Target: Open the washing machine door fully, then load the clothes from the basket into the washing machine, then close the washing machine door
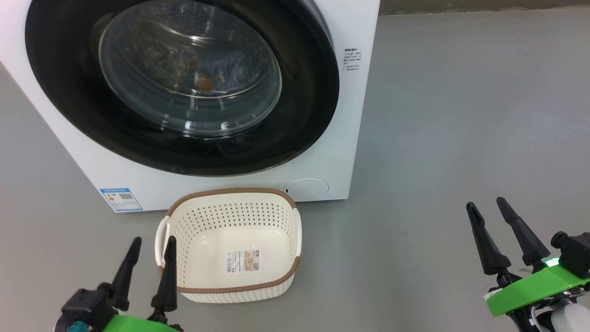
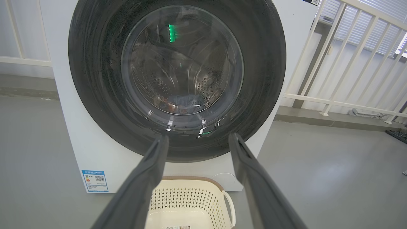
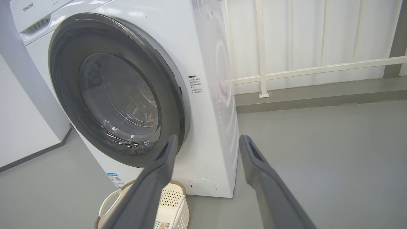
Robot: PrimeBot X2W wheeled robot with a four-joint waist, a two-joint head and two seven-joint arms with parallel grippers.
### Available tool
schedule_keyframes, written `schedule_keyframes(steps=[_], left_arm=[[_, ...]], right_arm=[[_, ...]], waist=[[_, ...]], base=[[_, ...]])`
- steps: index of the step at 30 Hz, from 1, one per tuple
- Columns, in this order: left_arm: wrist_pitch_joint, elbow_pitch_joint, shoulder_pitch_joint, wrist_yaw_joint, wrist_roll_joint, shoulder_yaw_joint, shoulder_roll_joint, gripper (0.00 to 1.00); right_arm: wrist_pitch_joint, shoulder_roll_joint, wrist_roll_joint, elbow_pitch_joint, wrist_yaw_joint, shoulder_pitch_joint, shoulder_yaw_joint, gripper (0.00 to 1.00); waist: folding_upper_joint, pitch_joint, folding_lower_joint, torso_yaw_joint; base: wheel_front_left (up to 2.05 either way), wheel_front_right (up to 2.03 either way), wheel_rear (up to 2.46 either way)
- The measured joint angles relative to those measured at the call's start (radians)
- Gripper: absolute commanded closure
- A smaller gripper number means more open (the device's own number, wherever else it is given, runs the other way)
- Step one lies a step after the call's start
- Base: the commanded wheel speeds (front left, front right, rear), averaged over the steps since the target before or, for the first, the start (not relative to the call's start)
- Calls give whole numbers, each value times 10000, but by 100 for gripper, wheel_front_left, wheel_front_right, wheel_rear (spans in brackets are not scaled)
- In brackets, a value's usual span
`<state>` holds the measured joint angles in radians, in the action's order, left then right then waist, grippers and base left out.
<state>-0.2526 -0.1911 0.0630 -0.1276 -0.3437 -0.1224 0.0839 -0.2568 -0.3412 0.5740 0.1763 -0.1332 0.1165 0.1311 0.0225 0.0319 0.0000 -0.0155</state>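
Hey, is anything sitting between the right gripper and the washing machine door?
Nothing visible. Just grey floor lies between the open right gripper and the shut washing machine door. The empty basket stands before the washing machine, below the door and over by the left gripper, off that line.

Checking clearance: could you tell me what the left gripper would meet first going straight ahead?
The left gripper would probably first meet the lower black rim of the washing machine door, likely clearing the basket; depth is unclear.
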Motion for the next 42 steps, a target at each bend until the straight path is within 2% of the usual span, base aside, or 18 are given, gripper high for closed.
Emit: schedule_keyframes(steps=[25, 26, 33, 42], left_arm=[[0, 31, 6, 0, -2, -6, 2, 0], [0, 48, 6, 0, -4, -17, 4, 100], [96, -679, -453, 2, -102, -121, -263, 100], [297, -627, -464, 90, -965, -25, -257, 100]], right_arm=[[0, 25, 0, 4, 0, 0, -21, 0], [0, 27, 0, 4, 0, 0, -21, 100], [52, 558, 12, 746, 0, -482, 165, 100], [295, 667, 713, 771, 0, -501, 23, 100]], waist=[[0, 60, 0, -25], [0, 63, 0, -25], [0, 60, 0, -23], [-19, 25, 0, -9]], base=[[0, 0, 0], [0, 0, 0], [0, 0, 0], [0, 0, 0]])
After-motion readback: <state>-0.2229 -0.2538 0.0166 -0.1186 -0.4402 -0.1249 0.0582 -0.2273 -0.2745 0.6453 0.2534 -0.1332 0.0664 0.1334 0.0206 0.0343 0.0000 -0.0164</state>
